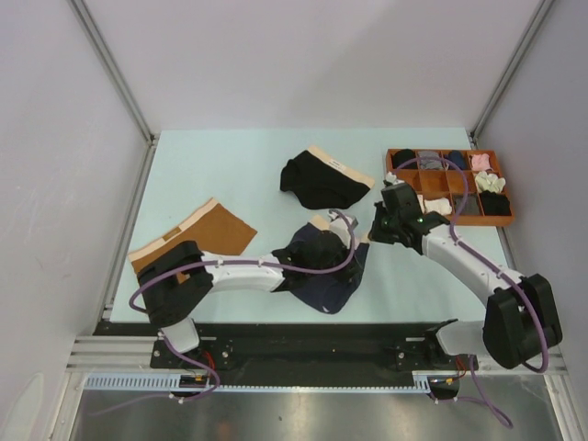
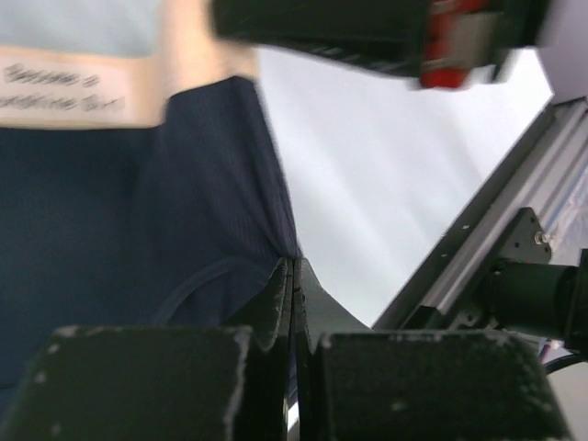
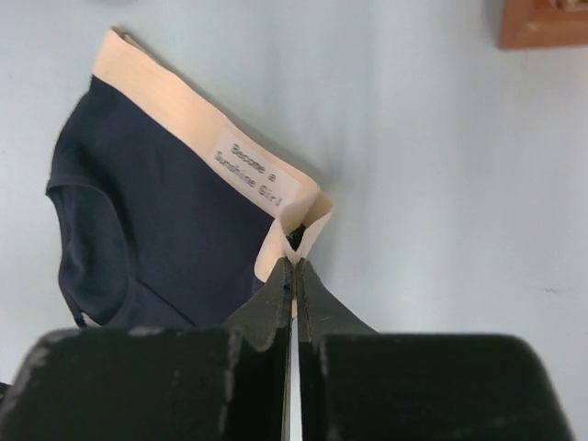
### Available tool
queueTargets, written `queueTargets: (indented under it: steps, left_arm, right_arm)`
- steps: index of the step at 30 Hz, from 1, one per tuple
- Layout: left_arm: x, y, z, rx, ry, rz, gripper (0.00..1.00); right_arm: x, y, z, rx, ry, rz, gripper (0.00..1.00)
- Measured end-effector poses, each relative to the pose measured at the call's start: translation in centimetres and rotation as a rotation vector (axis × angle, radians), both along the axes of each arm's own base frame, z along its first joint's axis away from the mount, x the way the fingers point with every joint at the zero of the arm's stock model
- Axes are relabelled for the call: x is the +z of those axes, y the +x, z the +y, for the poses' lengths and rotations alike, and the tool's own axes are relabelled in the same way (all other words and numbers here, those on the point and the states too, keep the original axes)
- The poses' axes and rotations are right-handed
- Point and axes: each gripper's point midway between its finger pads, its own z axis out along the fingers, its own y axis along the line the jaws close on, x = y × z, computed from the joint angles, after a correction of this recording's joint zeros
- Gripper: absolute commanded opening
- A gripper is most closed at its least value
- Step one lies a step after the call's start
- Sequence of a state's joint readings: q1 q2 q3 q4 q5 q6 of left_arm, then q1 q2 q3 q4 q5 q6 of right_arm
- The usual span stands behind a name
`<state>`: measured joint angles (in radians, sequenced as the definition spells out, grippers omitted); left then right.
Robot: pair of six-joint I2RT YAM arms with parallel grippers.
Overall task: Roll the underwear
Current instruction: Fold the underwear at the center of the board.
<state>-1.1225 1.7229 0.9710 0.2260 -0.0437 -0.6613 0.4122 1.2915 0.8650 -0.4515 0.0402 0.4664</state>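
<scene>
Both hands were shut tight on the navy briefs (image 1: 335,287). The right hand (image 3: 296,268) had its jaws pressed together on a folded corner of the pale waistband (image 3: 197,138). The left hand (image 2: 292,280) pinched an edge of the dark cloth, with no gap showing between its fingers. These briefs were held up over the bench (image 1: 230,165) near its front, between the two arms. The brown briefs (image 1: 220,230) lay flat to the left and the black briefs (image 1: 322,184) farther back, both clear of the hands. Judging by the puckered corner and the way the fabric draped, the cloth would be light, limp and stretchy, likely to sag or slide rather than hold a shape. The firmer waistband therefore looked the safest place to grip and to start a roll from. From above, the left hand and wrist covered the middle of the navy pair, so how it hung beneath could not be told. How much cloth each pinch held was unclear, the left wrist picture was blurred along its top, and the bundles in the orange tray (image 1: 432,152) were too small to name.
</scene>
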Motion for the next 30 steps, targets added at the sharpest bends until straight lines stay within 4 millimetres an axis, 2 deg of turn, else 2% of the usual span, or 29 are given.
queueTargets:
  steps: [6, 11, 20, 30]
  left_arm:
    - [-1.2, 2.3, 4.0, 0.068, 0.035, 0.039, 0.01]
    - [-1.5, 3.8, 6.9, 0.112, 0.056, 0.054, 0.00]
    - [-1.8, 6.0, 10.9, 0.176, 0.099, 0.063, 0.00]
    - [-1.7, 7.8, 14.6, 0.228, 0.132, 0.062, 0.00]
  right_arm:
    - [0.1, 1.6, 2.9, 0.042, -0.017, 0.001, 0.00]
    - [-0.3, 2.9, 5.3, 0.064, -0.025, 0.009, 0.00]
    - [-1.4, 6.0, 10.4, 0.112, -0.056, 0.025, 0.00]
    - [-1.5, 7.6, 13.7, 0.135, -0.082, 0.024, 0.00]
